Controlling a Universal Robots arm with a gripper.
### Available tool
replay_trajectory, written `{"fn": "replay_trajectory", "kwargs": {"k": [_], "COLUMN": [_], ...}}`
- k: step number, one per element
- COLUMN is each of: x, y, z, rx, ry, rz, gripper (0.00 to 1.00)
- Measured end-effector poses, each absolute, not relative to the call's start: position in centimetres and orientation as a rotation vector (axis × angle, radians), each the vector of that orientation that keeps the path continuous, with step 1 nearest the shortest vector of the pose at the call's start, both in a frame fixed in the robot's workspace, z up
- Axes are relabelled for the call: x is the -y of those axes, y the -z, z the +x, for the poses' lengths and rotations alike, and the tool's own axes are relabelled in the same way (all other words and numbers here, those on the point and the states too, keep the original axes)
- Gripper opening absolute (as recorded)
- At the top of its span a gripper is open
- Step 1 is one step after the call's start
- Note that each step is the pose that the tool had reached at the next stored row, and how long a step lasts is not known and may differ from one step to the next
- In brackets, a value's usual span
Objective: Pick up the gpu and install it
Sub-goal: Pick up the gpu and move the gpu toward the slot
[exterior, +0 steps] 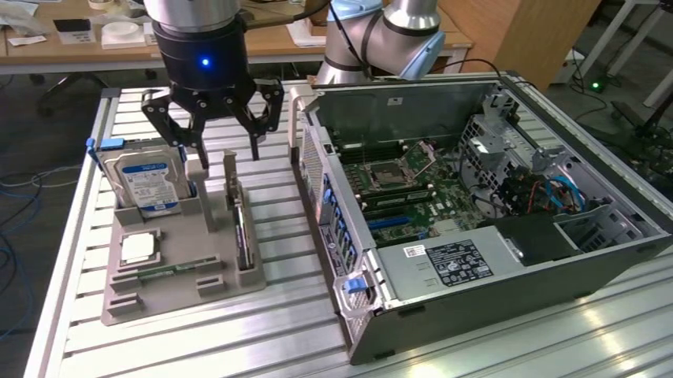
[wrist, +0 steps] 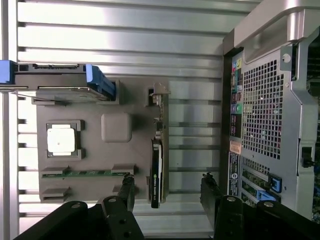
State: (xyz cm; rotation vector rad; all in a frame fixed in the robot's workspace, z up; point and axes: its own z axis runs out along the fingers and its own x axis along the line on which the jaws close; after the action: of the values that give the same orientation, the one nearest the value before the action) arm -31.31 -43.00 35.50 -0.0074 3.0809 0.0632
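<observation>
Here, 1 gpu (exterior: 244, 236), 1 hard drive (exterior: 147, 183).

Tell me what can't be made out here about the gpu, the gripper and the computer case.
- gpu: edge-on in the gray holder in both views, so its face is hidden.
- gripper: the wrist view's edge cuts off its body behind the fingers.
- computer case: expansion slots too small to tell apart in the exterior view; the wrist view's edge cuts off its inside.

Slatted aluminium desk (exterior: 505, 339). Wooden table (exterior: 63, 53) at 11 o'clock, wooden cabinet (exterior: 515, 31) at 1 o'clock, cable-strewn floor (exterior: 16, 157) at 9 o'clock.
</observation>
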Motion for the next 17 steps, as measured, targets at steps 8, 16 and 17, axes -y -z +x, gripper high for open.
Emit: {"fn": "replay_trajectory", "kwargs": {"k": [8,16,17], "x": [43.14,43.22,43.23], "y": [-35.12,-34.72,-34.65], "z": [-31.31,-31.31,-31.31], "rx": [-3.081,-3.081,-3.081], "ry": [-0.063,-0.063,-0.063], "rz": [-0.008,-0.008,-0.009], "gripper": [0.65,0.65,0.65]}}
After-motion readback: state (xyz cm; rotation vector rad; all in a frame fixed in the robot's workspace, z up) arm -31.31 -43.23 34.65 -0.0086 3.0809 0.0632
